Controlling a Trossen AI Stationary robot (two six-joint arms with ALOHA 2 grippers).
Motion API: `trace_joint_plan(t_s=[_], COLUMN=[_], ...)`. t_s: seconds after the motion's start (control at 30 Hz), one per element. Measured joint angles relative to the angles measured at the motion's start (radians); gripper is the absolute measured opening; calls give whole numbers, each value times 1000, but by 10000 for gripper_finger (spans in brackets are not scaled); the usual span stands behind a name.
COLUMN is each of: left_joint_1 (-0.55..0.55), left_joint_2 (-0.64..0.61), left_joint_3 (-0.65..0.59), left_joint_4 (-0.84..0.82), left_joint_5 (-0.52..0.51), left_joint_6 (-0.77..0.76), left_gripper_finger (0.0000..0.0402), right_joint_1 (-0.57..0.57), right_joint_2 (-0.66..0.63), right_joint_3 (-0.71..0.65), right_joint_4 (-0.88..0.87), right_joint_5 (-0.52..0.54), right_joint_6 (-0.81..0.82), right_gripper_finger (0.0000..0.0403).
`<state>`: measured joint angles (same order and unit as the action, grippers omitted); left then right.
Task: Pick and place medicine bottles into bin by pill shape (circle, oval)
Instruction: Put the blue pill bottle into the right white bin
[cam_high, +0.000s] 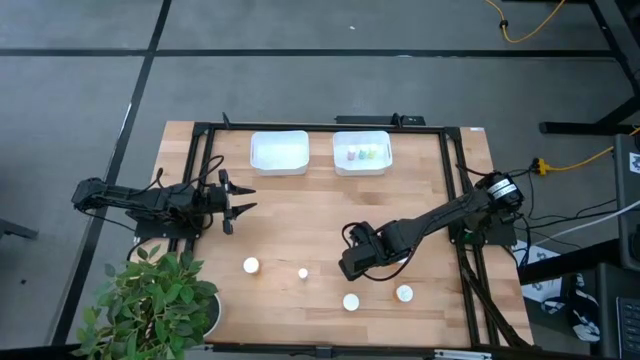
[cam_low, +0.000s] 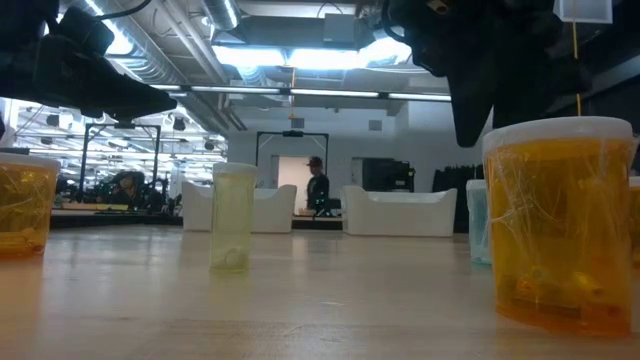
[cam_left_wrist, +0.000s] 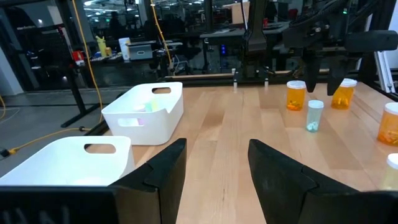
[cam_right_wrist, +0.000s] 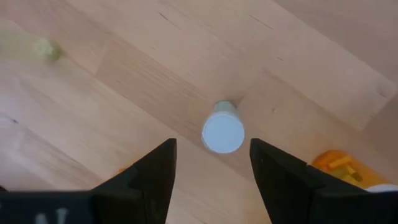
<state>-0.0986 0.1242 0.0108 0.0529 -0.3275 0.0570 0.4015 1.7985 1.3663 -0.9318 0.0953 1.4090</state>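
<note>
The right gripper (cam_right_wrist: 211, 165), fingers open, hovers over a small, light, rigid, white-capped medicine bottle (cam_right_wrist: 222, 131), best gripped across its smooth cylindrical sides.

Five medicine bottles stood loose on the tabletop (cam_high: 320, 215): one (cam_high: 251, 265), a smaller second (cam_high: 303, 272), a third (cam_high: 351, 301), a fourth and a fifth. Two white bins sat at the far edge, one (cam_high: 279, 152) beside the other (cam_high: 362, 152). One potted plant (cam_high: 155, 300) stood at a corner.
</note>
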Motion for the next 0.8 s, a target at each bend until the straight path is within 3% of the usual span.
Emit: trace_joint_plan(t_s=[0.8], left_joint_1=[0], left_joint_2=[0], left_joint_3=[0], left_joint_4=[0], left_joint_5=[0], left_joint_6=[34], left_gripper_finger=[166], right_joint_1=[-13], right_joint_2=[111], right_joint_3=[1], right_joint_4=[-2], right_joint_5=[-11], right_joint_6=[-3], right_gripper_finger=[206])
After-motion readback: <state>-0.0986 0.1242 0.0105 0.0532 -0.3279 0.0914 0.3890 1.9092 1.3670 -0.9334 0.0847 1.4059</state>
